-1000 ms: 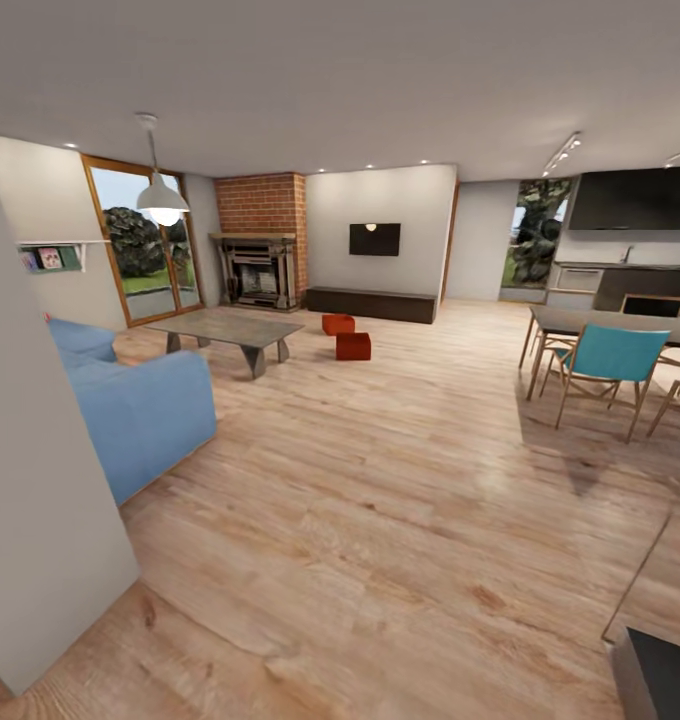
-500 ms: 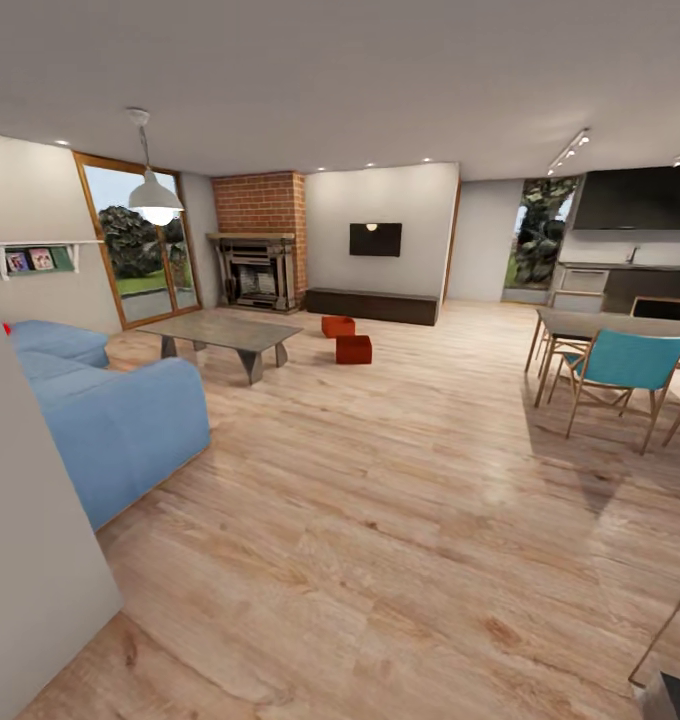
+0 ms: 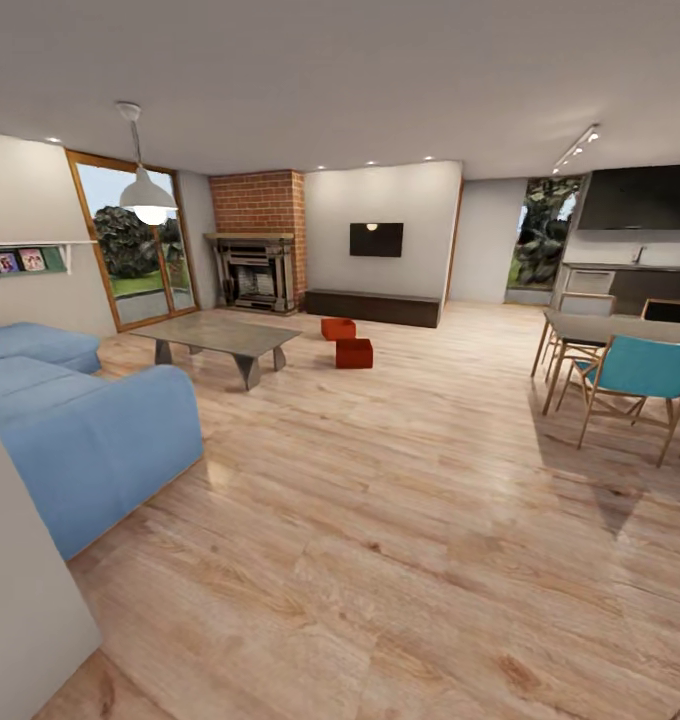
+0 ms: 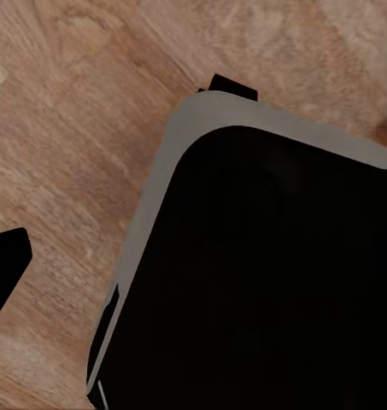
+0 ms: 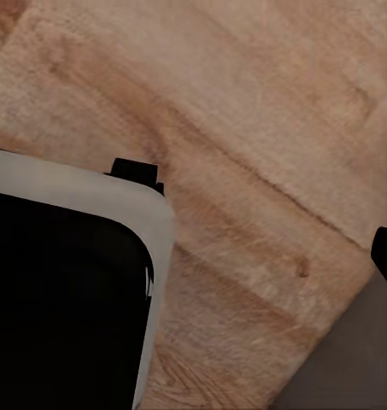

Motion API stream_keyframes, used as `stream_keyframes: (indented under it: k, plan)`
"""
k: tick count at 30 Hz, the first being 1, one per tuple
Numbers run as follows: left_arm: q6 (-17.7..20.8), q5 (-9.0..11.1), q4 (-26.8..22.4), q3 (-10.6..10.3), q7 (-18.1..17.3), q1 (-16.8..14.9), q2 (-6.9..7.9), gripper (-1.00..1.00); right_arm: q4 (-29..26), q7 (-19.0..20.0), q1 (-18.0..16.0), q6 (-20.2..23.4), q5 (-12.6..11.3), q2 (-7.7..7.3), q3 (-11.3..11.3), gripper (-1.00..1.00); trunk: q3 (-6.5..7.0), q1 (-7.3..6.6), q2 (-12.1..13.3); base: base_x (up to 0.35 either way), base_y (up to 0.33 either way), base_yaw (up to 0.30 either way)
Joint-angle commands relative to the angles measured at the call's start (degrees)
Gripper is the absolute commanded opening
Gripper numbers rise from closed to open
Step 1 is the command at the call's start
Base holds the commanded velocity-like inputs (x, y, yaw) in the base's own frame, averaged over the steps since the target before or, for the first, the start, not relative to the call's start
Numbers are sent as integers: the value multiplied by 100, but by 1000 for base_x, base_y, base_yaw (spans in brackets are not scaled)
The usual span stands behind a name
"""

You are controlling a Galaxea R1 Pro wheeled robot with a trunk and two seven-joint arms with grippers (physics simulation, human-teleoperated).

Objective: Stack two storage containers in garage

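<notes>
Left claw fingertip (image 4: 5, 265) hangs above planks (image 4: 65, 128), two storage containers (image 3: 338, 327) (image 3: 353, 351) ahead.

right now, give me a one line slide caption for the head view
Two orange-red bins sit apart on the wood floor between the coffee table and dark bench.

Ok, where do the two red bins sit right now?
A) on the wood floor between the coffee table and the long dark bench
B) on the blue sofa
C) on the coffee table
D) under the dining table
A: both red bins rest on the wood floor, right of the coffee table and in front of the dark bench.
</notes>
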Motion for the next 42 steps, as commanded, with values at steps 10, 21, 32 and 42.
stream_keyframes:
  k: [10,21,32,42]
  plan:
    - [9,28,-8,-1,4,-2,5,100,21,-17,-8,-36,44,-8,17,100,-6,3,-3,317,-71,0]
    - [9,36,-8,-1,6,-2,27,100,20,-17,-8,-36,46,-1,17,100,-6,3,-3,305,-116,0]
    - [9,37,-8,-1,5,-4,31,100,20,-17,-8,-36,51,-7,17,100,-6,3,-3,305,-95,0]
    - [9,37,-8,-1,4,-3,31,100,18,-17,-8,-36,53,-8,17,100,-6,3,-3,291,-125,0]
